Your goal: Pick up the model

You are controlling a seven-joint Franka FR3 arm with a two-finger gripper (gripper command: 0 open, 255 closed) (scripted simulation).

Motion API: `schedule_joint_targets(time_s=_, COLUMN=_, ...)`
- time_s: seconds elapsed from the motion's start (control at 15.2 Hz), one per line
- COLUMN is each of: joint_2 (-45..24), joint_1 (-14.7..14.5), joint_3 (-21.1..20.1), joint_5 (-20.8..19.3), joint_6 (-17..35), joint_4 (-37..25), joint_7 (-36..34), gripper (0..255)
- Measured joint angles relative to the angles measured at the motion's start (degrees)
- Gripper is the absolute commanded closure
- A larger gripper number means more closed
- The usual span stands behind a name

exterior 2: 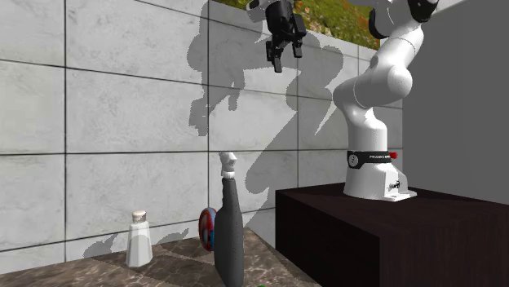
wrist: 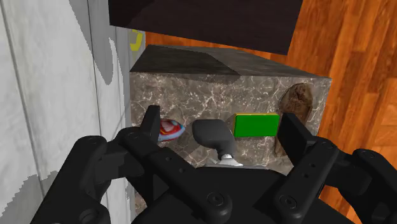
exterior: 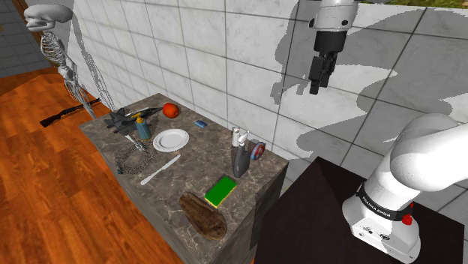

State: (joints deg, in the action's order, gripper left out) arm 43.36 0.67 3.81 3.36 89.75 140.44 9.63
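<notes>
Claw (exterior: pixel 319 86) high up against the tiled wall, above the stand's (exterior: pixel 330 217) side of the tabletop (exterior: pixel 202 161); fingers (wrist: pixel 151 121) stand wide apart, nothing between them, nothing held.

Model (exterior: pixel 118 120), a dark grey jet plane, sits at the tabletop's far corner at the shoulder view's left, near the skeleton (exterior: pixel 64 52); well apart from the claw; a blue-and-yellow bottle (exterior: pixel 140 125) just beside it; red fruit (exterior: pixel 171 110) near, along the wall edge.

Mid tabletop: white plate (exterior: pixel 171 139); wire whisk (exterior: pixel 131 156) and white knife (exterior: pixel 160 170) toward the front edge; small blue item (exterior: pixel 200 124) by the wall edge.

End nearest the stand: dark grey bottle (exterior: pixel 240 159) upright with a white top; red-and-blue disc (exterior: pixel 259 151) just beside it; green sponge (exterior: pixel 220 191); brown loaf (exterior: pixel 202 215) at the front corner.

White shaker (exterior 2: pixel 139 239) stands near the wall in the second exterior view; gun (exterior: pixel 67 112) lies on the wood floor (exterior: pixel 45 187).
</notes>
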Motion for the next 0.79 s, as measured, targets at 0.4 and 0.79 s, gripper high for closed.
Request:
schedule_joint_targets(time_s=0.4, joint_2=-2.99, joint_1=-1.48, joint_3=2.76, joint_5=-3.12, joint_6=7.95, joint_4=4.69, joint_7=9.01, gripper=0)
schedule_joint_targets(time_s=0.79, joint_2=-10.83, joint_1=-3.78, joint_3=6.88, joint_5=-7.01, joint_6=21.44, joint_4=9.39, joint_7=22.22, gripper=0)
